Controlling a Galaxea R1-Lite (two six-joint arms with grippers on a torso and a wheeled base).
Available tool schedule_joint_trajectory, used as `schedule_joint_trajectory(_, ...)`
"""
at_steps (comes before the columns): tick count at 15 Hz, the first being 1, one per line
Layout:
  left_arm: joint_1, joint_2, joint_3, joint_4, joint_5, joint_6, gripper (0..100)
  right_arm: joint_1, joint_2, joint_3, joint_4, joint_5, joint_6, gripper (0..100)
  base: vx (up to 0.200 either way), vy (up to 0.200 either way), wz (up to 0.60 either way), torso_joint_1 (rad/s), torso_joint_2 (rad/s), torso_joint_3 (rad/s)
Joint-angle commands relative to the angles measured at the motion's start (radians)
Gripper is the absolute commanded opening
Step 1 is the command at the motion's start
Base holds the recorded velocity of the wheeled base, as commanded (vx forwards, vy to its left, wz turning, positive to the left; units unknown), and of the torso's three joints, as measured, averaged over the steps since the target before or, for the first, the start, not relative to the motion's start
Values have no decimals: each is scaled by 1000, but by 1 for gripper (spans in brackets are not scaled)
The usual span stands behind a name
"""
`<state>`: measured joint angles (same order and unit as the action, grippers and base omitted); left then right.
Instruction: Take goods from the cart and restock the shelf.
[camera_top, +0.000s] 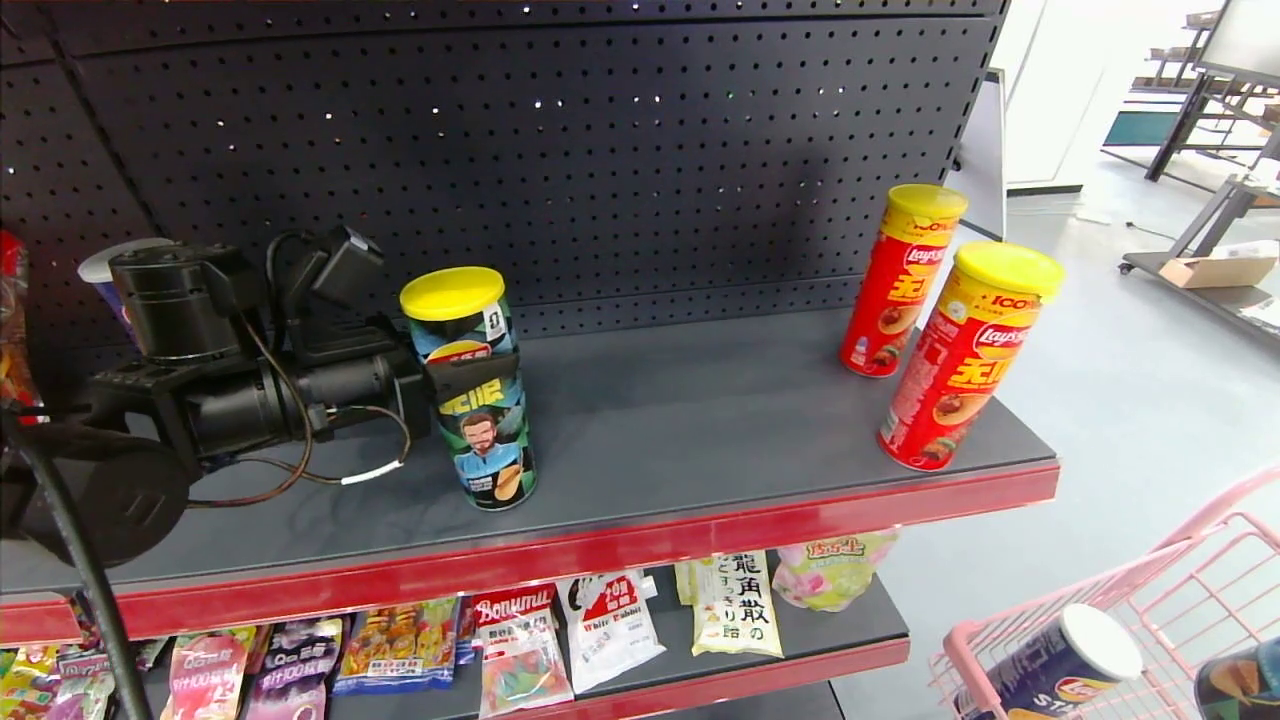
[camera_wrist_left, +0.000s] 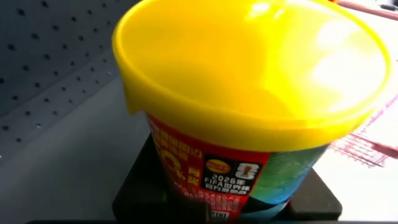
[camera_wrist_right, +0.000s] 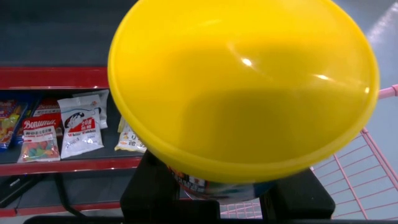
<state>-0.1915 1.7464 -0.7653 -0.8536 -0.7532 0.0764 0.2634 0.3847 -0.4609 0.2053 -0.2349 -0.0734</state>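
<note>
A dark green chip can with a yellow lid stands upright on the grey upper shelf, left of centre. My left gripper is shut on its upper half from the left. The left wrist view looks down on that same can, held in the left gripper. My right gripper is shut on another yellow-lidded can, which hangs over the floor between the lower shelf and the pink cart.
Two red chip cans with yellow lids stand at the upper shelf's right end. Snack bags fill the lower shelf. The pink cart at the lower right holds a white-lidded can. A pegboard backs the shelf.
</note>
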Motion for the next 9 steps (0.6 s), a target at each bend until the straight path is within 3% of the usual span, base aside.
schedule_joint_trajectory(1, -14, -8, 6, -1, -2, -3, 0, 0, -1, -1, 0, 0, 0, 0, 0, 0, 0, 0, 0, 0)
schedule_joint_trajectory(3, -28, -1, 3, 1, -2, -4, 0, 0, -1, -1, 0, 0, 0, 0, 0, 0, 0, 0, 0, 0)
schedule_joint_trajectory(6, -59, 8, 4, -1, 0, -38, 0, 0, -1, -1, 0, 0, 0, 0, 0, 0, 0, 0, 0, 0)
schedule_joint_trajectory(9, -66, 36, 1, -35, -3, -40, 0, 0, 2, -4, 0, 0, 0, 0, 0, 0, 0, 0, 0, 0)
